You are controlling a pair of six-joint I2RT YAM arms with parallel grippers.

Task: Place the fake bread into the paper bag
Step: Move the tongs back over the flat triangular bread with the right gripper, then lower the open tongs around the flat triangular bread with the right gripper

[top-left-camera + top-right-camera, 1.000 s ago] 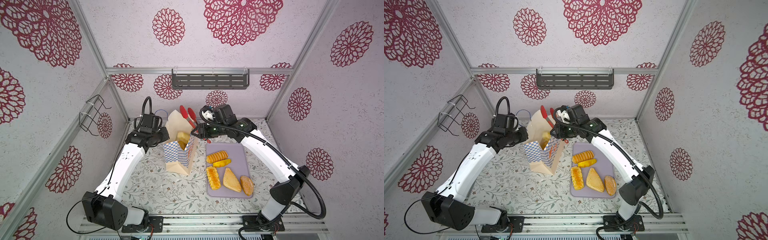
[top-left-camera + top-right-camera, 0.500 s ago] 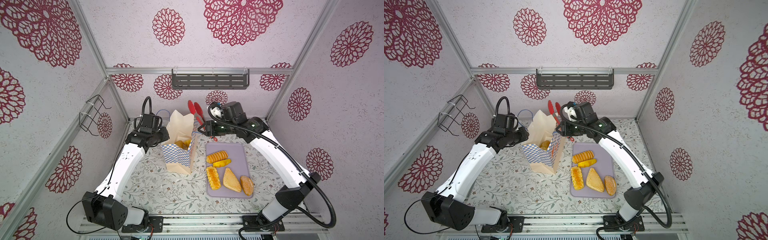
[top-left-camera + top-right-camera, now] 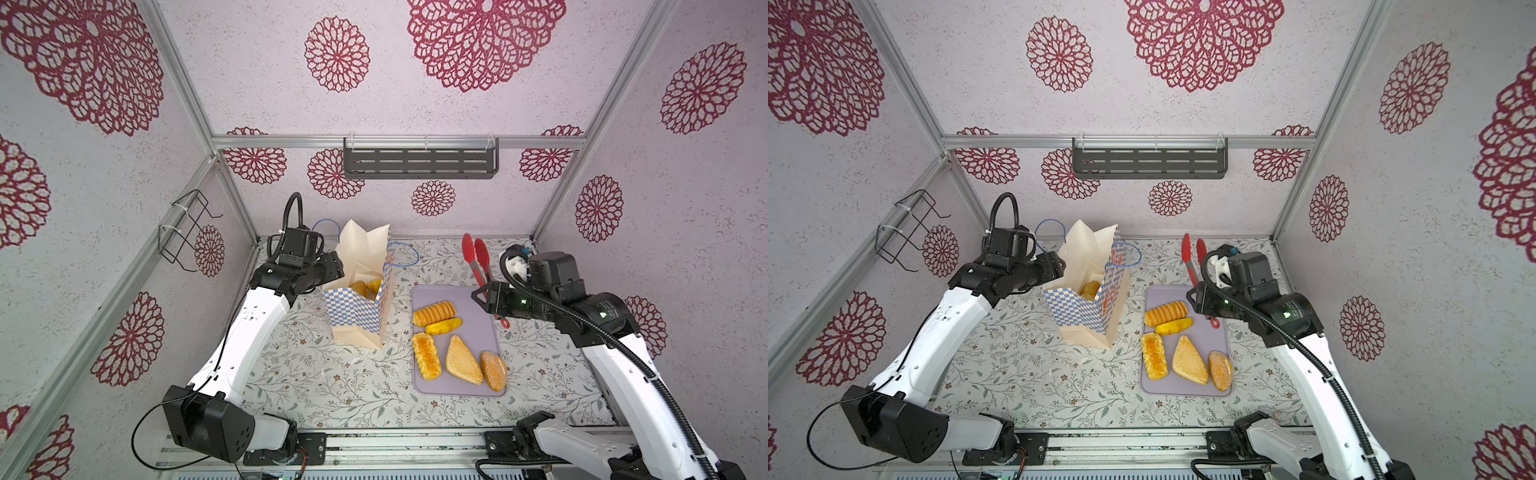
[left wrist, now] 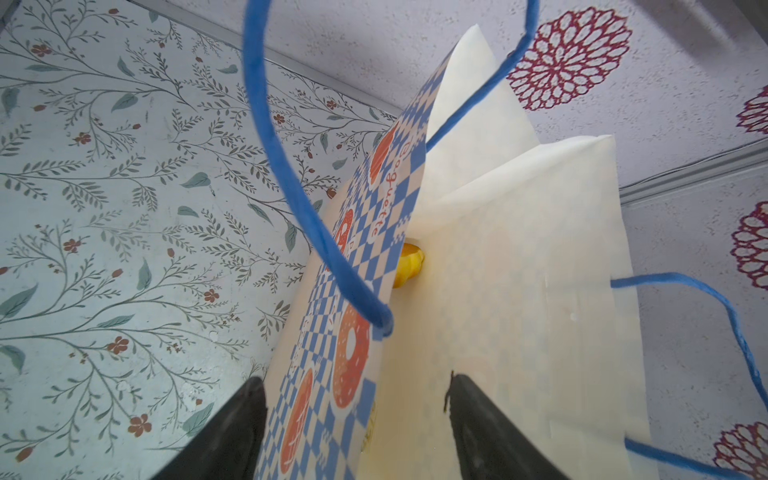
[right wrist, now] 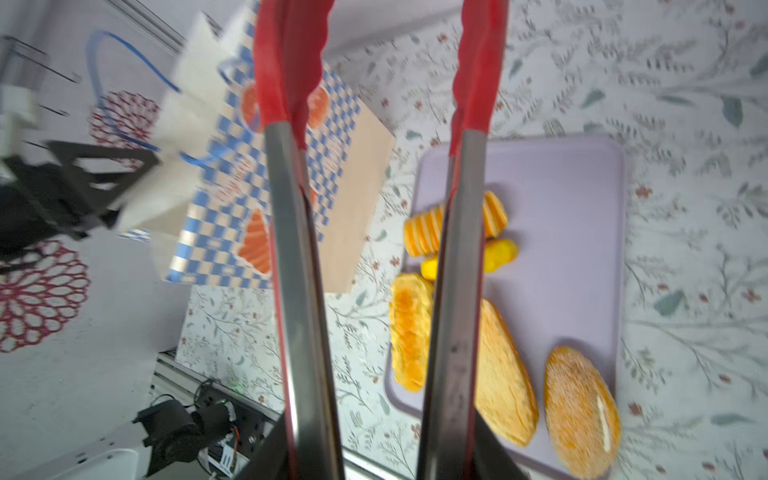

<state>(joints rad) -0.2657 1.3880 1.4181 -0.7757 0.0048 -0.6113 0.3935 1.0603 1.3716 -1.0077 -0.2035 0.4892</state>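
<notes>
The paper bag [image 3: 357, 316] [image 3: 1084, 316] stands upright and open at the table's back left, with fake bread [image 3: 368, 286] [image 3: 1090, 289] lying inside. My left gripper [image 3: 332, 270] [image 4: 357, 415] is open, its fingers astride the bag's left wall [image 4: 316, 374] without pinching it. Several more pastries lie on the lilac tray [image 3: 478, 299]: a ribbed roll [image 3: 434, 312], a long loaf [image 3: 427, 361], a toast slice [image 3: 463, 360], an oval bun [image 3: 493, 371]. My right gripper [image 3: 484, 297] [image 5: 380, 457] is shut on the red tongs [image 3: 478, 257] [image 5: 282, 83], whose tips stand apart and empty above the tray's back edge.
A grey slotted shelf [image 3: 419, 164] hangs on the back wall and a wire rack [image 3: 187, 228] on the left wall. The bag's blue cord handles [image 4: 291, 187] loop just in front of the left wrist camera. The metal rail [image 3: 374, 444] runs along the table's front.
My left gripper has opened and let go of the bag's wall. The right arm has swung the tongs from over the bag's mouth rightward to above the tray; the bread has dropped inside.
</notes>
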